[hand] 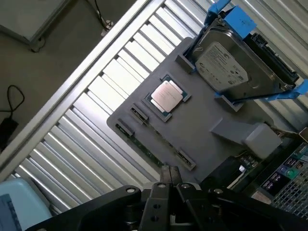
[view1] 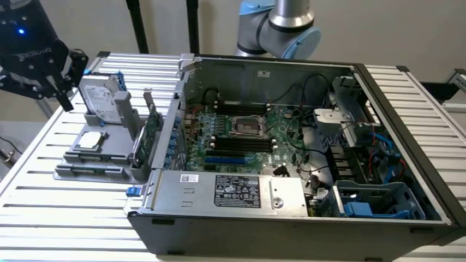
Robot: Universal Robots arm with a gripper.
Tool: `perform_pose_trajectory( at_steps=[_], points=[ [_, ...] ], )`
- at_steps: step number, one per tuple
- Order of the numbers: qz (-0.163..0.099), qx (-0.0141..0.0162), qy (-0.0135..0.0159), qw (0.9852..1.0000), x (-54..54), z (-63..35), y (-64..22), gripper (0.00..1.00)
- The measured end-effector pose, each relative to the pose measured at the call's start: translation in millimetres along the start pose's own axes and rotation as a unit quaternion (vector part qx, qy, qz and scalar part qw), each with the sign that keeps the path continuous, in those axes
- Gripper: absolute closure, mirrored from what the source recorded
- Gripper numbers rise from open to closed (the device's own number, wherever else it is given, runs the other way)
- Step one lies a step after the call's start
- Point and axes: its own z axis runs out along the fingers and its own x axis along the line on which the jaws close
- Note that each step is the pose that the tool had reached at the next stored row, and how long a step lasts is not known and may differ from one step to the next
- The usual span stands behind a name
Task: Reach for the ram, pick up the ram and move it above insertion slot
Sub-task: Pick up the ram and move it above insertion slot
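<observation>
1. Hovering high off the gray holder's (view1: 75,147) (hand: 197,127) outer side, away from the computer case (view1: 218,232), the gripper (view1: 60,95) (hand: 170,174) has its fingertips pressed together on nothing.
2. Ram (view1: 91,170) (hand: 151,150) stands on edge in a slot along the holder's front edge, untouched.
3. Processor chip (view1: 91,140) (hand: 166,95) sits mid-holder; the hard drive (view1: 102,98) (hand: 224,65) stands at the holder's end opposite the ram.
4. Green card (view1: 149,139) stands upright on the holder's case-side edge.
5. Case is open-topped, just beside the holder, both on a slatted table (view1: 43,210).

We see a matt grey plastic holder tray (hand: 202,126) on a ribbed, satin-bright metal slatted table (hand: 96,120), its square processor chip (hand: 166,95) gleaming smooth metal.
</observation>
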Motion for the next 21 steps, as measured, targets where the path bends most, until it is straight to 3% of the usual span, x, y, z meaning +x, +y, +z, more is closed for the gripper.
perform_pose_trajectory(
  at_steps=[6, 11, 16, 21],
  points=[
    [-0.054, 0.001, -0.0002, 0.9985, 0.0, 0.1, 0.0, 0.89],
    [-0.1, 0.0022, -0.0006, 0.995, -0.1, 0.0, 0.0, 0.89],
    [-0.145, 0.0031, -0.0009, 0.9894, 0.0, 0.1, 0.0, 0.89],
    [-0.189, 0.004, -0.0011, 0.9819, 0.0, 0.2, 0.0, 0.89]
  ],
)
